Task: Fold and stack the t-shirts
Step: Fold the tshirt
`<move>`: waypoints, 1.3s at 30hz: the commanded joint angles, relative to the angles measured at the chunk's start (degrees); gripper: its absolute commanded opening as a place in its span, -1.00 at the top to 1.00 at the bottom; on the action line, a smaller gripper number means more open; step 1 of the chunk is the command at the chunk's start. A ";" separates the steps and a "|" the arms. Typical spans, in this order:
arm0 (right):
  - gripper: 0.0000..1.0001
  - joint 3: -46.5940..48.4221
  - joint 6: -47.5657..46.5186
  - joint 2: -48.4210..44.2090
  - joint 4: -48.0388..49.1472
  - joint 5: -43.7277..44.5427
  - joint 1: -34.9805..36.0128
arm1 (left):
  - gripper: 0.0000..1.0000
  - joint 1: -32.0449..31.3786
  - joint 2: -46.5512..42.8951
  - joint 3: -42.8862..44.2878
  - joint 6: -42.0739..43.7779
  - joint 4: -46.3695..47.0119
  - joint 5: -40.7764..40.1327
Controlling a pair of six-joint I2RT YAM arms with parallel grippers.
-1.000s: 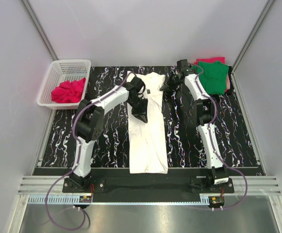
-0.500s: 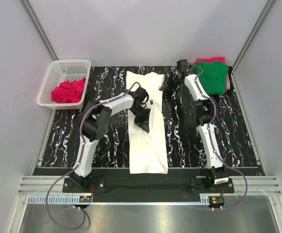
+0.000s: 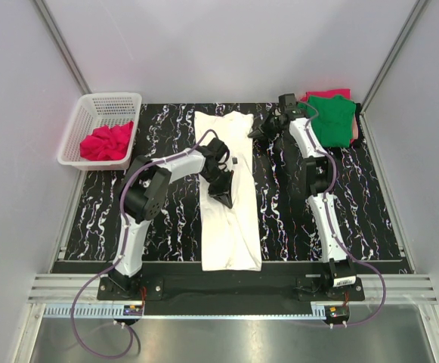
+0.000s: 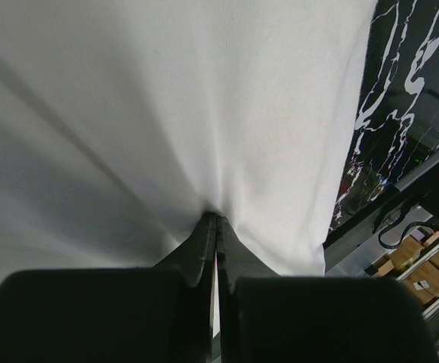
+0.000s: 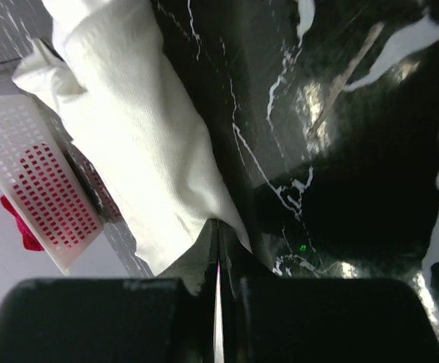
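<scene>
The left gripper [image 3: 224,194] has come down onto the middle of the white t-shirt [image 3: 230,231], which lies lengthwise on the worktop [image 3: 355,204]. Its fingers have now clenched, and cloth puckers into the tips. The right gripper [image 3: 262,130], also clenched, stays at the far right corner; I cannot tell if it holds cloth. The shirt is probably being straightened.
</scene>
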 commanded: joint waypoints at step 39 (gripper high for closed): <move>1.00 -37.64 -18.30 -32.74 -12.47 8.03 9.16 | 1.00 10.53 6.84 32.85 -10.78 -11.50 -18.85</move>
